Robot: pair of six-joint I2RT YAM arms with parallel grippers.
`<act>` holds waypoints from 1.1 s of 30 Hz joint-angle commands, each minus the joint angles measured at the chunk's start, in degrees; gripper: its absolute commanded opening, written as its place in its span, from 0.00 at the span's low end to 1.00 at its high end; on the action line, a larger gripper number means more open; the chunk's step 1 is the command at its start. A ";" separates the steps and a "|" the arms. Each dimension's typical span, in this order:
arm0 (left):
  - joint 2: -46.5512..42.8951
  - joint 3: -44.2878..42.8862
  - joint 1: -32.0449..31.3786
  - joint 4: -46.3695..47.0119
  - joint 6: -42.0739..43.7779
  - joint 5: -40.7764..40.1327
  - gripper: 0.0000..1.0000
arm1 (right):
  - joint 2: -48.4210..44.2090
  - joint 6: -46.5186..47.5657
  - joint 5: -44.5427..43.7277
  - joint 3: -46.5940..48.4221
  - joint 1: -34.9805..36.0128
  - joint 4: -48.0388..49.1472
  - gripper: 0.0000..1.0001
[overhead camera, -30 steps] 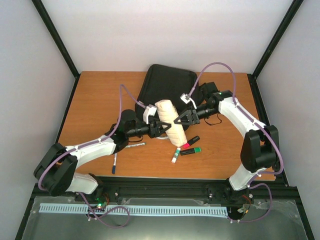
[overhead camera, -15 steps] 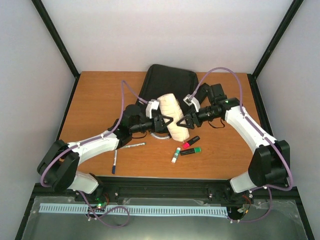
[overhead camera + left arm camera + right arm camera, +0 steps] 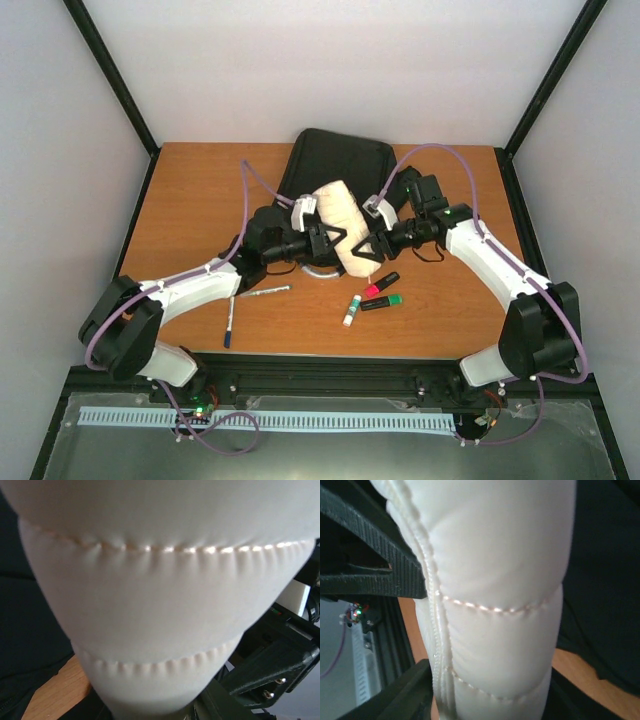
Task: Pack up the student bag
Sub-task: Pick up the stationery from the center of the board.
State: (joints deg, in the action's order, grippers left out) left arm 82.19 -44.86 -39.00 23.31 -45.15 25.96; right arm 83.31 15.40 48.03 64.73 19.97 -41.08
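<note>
The beige ribbed pouch (image 3: 340, 215) hangs tilted above the table, at the near edge of the student bag (image 3: 335, 160), a large black backpack lying flat at the back middle. My left gripper (image 3: 335, 240) is shut on the pouch's lower left side. My right gripper (image 3: 362, 248) grips it from the right. In the left wrist view the pouch (image 3: 160, 605) fills most of the frame and hides most of my fingers. In the right wrist view the pouch (image 3: 500, 580) stands between my fingers (image 3: 405, 695), which touch it on both sides, with the bag (image 3: 605, 580) behind.
On the table in front of the pouch lie a black and red marker (image 3: 381, 284), a green marker (image 3: 381, 302) and a white and green stick (image 3: 352, 310). A silver pen (image 3: 262, 292) and a blue pen (image 3: 229, 327) lie at the near left.
The pouch has moved slightly back toward the bag. The right gripper let go of its narrow hold and now spans the pouch's width.
</note>
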 commanded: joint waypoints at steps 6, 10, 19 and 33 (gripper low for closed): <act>-0.63 -4.79 -0.55 -6.05 1.73 -2.77 0.49 | -2.05 -2.21 -3.31 -2.13 -0.46 4.22 0.30; -2.52 -8.02 -0.46 -17.31 6.77 -6.20 0.67 | -2.94 -0.20 -2.12 -3.17 -3.88 4.51 0.23; -4.31 -22.58 -0.52 -57.27 30.83 -23.72 0.73 | -11.02 2.96 -1.28 -5.30 -15.56 4.05 0.24; 9.12 -32.92 -0.55 -65.58 55.99 -40.36 0.99 | -16.84 4.83 -7.50 -7.87 -19.42 4.76 0.29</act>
State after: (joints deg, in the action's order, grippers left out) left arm 87.66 -73.76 -39.18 -41.25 2.83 -6.68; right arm 67.64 19.33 40.97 57.63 1.21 -37.50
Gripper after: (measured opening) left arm 0.937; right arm 0.282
